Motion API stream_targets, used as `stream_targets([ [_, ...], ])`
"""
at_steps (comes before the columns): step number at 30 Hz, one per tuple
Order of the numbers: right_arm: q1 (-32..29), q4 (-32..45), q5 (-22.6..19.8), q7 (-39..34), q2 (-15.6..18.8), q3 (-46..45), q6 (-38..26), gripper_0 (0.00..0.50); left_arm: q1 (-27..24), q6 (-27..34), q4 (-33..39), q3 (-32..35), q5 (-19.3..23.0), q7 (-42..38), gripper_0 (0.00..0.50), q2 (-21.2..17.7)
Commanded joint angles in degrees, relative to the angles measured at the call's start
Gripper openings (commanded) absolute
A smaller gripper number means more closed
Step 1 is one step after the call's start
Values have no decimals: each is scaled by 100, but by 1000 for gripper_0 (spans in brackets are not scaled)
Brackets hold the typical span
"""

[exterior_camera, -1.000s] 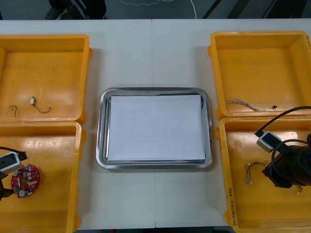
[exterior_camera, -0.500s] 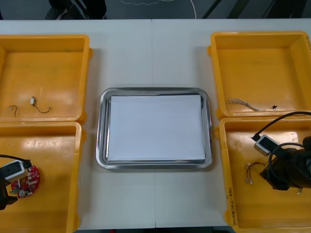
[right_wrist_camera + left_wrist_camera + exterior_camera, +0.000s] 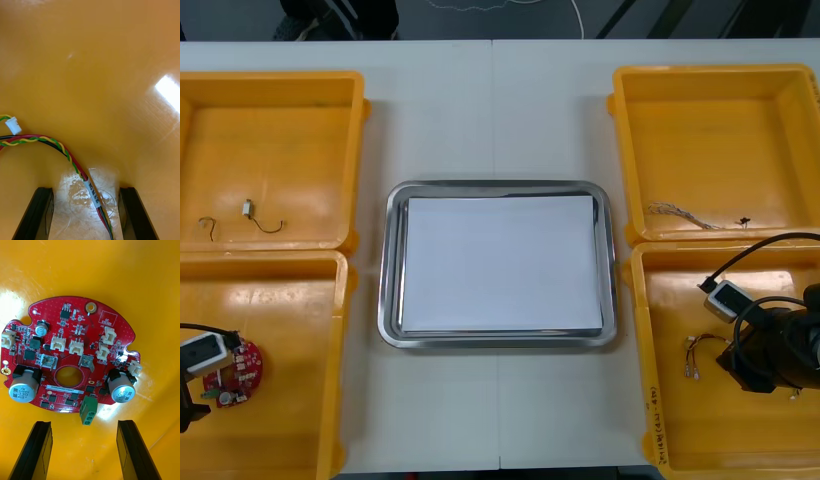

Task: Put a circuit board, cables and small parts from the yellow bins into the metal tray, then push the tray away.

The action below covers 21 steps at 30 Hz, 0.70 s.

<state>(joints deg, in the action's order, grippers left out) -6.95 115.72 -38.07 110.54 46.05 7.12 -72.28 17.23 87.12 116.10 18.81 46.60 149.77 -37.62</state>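
Left hand point(image 3: 84, 427) is noted low in the near left bin point(image 3: 290, 300), at the near left corner of the counter point(image 3: 500, 110). Its fingers point(image 3: 33, 450) are held wide apart and nothing is gripped. The round red circuit board point(image 3: 71, 356) is seen lying flat on the bin floor just beyond the fingertips, component side up. Its green connector block is pointed toward the gap between the fingers and neither finger is touched by it. Right hand point(image 3: 85, 189) is noted low in the near right bin point(image 3: 680, 420), likewise spread wide and closed on nothing. A red and yellow cable point(image 3: 56, 144), twisted with green and black strands, is draped across the bin floor. Its labelled stretch is run between the two fingers, clear of both, and a small white plug is seen at one end, off to the side. The metal tray point(image 3: 391, 260), white inside, is set at the middle of the counter between the bin pairs, well apart from both hands, and nothing has been placed in it. In the far left bin point(image 3: 280, 140) a small metal part point(image 3: 247, 208) with thin leads is recorded. In the far right bin point(image 3: 720, 140) a thin twisted cable point(image 3: 675, 212) is recorded near the front wall.
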Motion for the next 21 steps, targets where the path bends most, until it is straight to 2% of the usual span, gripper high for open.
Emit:
stream_targets([
  [1,63,-173,-8,363,-34,220,205,500,202,-99,123,-185,-134,523,500,-228],
  [10,115,-287,-34,381,-34,264,241,500,202,-213,123,-247,-362,523,500,18],
  [12,115,-314,-43,390,-34,273,285,474,193,-213,123,-247,-389,523,500,45],
  [14,124,-340,-43,398,-34,273,302,356,193,-213,123,-247,-415,523,500,62],
  [16,124,-340,-52,398,-34,273,302,200,185,-213,123,-247,-450,523,500,97],
  [17,124,-340,-60,407,-34,282,302,159,185,-213,123,-247,-459,523,500,106],
  [18,133,-340,-60,398,-34,273,302,71,176,-213,114,-247,-477,523,500,132],
  [19,133,-340,-69,398,-34,273,302,26,167,-213,123,-247,-494,523,500,150],
  [21,133,-340,-78,398,-34,273,302,0,158,-213,123,-247,-521,523,500,185],
])
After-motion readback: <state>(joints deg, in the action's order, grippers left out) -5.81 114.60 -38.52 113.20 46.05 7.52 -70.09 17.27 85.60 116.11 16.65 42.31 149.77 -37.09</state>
